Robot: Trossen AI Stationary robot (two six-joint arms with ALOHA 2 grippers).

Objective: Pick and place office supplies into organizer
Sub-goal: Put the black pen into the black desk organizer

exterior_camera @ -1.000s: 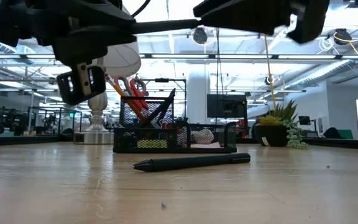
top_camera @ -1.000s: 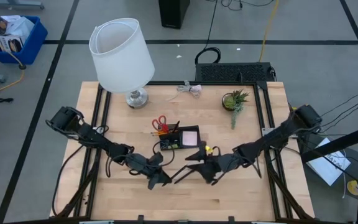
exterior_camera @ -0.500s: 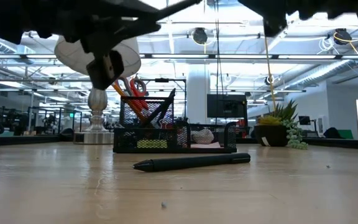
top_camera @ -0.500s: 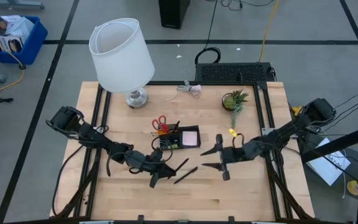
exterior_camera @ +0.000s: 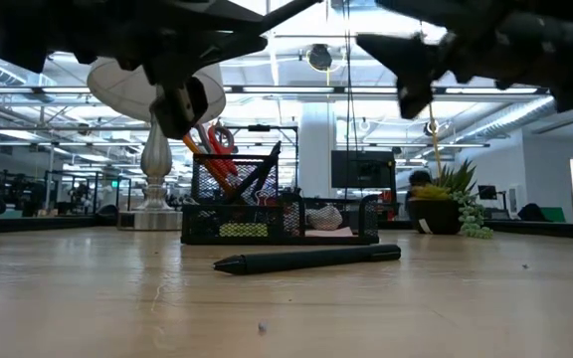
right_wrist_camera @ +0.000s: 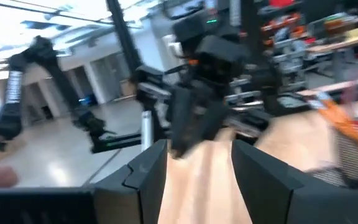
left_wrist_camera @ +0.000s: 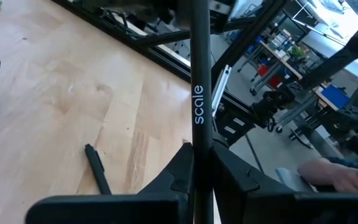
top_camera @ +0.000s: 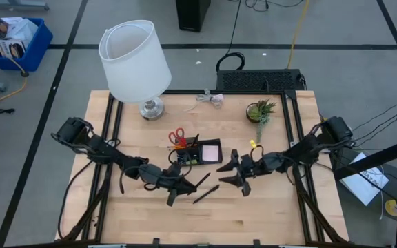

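Left gripper (top_camera: 182, 184) hangs above the table (top_camera: 267, 213) just in front of the organizer (top_camera: 197, 153), jaws pinched tight on a slim black pen (left_wrist_camera: 197, 93) marked "scale". A 2nd black pen (top_camera: 206, 193) lies flat on the wood just beside it, in front of the organizer, which holds red-handled scissors (top_camera: 177, 134), orange pencils and a pink sticky-note pad (top_camera: 211, 151). Right gripper (top_camera: 236, 176) is raised to the right of the organizer, jaws apart, nothing between them.

On the table (top_camera: 267, 207) stand one organizer (top_camera: 200, 153), one lamp (top_camera: 136, 62) and one potted plant (top_camera: 260, 111), with two black pens, one (top_camera: 206, 193) lying flat and one (top_camera: 200, 181) held in the left hand (top_camera: 179, 190).
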